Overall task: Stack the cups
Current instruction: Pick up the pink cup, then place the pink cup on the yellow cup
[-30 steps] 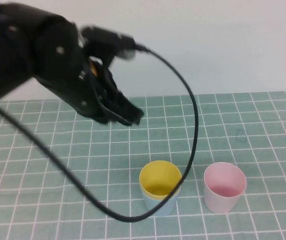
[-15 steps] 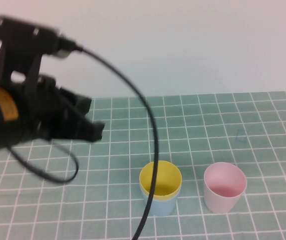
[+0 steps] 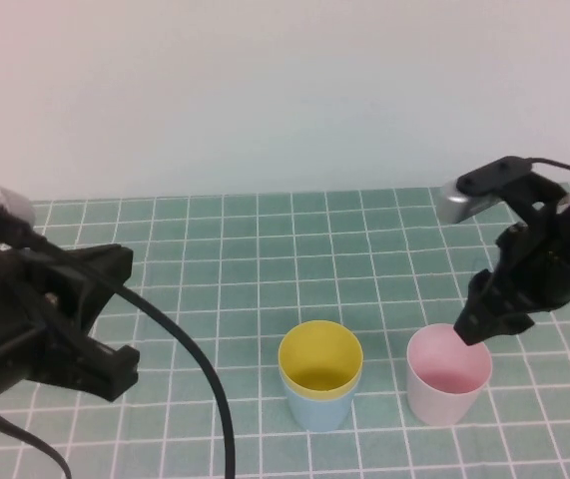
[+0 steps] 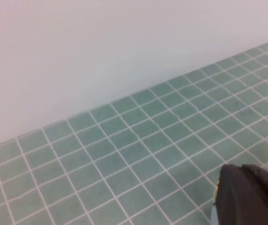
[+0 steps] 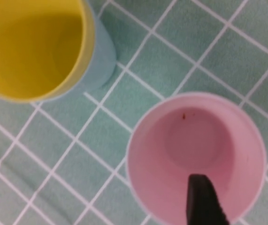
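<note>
Two cups already nested: yellow cup (image 3: 319, 359) inside blue cup (image 3: 317, 407). Pink cup (image 3: 448, 373) just beside them. Our right gripper (image 3: 484, 324) part open over pink rim; misjudged grip could tip cup. Left gripper (image 3: 115, 309) well apart, parked; it is shut, empty.

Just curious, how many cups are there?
3: a yellow cup nested in a blue cup mid-table, and a pink cup beside them, under the right pincer.
</note>
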`<action>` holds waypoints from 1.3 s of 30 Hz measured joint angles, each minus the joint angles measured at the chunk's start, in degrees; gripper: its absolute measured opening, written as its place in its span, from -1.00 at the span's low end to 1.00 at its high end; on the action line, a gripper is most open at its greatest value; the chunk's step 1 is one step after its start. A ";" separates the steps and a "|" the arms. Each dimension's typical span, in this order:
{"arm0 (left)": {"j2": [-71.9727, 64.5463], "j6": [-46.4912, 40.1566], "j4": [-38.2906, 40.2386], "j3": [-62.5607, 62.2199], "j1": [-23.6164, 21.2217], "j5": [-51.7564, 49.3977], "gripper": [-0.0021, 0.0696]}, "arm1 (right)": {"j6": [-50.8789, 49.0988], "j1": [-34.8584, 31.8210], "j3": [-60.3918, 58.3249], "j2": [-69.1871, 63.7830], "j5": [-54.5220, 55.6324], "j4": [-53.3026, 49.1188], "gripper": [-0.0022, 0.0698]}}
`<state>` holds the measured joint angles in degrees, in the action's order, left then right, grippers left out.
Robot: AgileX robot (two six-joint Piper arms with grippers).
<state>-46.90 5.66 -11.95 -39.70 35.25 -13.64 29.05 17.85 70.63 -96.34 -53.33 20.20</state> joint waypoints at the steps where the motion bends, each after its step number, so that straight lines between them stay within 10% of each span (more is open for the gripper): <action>1: 0.23 0.00 -0.10 0.31 0.00 -0.12 -0.95 | -0.16 0.00 0.68 -1.11 0.00 0.00 0.00; 13: 0.23 -0.55 -5.71 6.05 0.00 2.45 -0.95 | -0.33 0.11 2.99 -11.24 0.23 -1.04 -0.04; 22: 0.23 -0.15 -8.74 7.10 0.00 5.03 -0.95 | -0.47 0.11 5.86 -12.49 -4.42 -2.64 -0.85; 39: 0.36 4.72 -9.07 7.10 -4.23 6.98 -0.95 | -10.34 12.46 32.92 -10.85 -16.68 -10.13 -0.87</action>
<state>-46.54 10.38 -21.02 -32.60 31.02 -6.66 18.71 30.31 103.55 -107.19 -70.01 10.07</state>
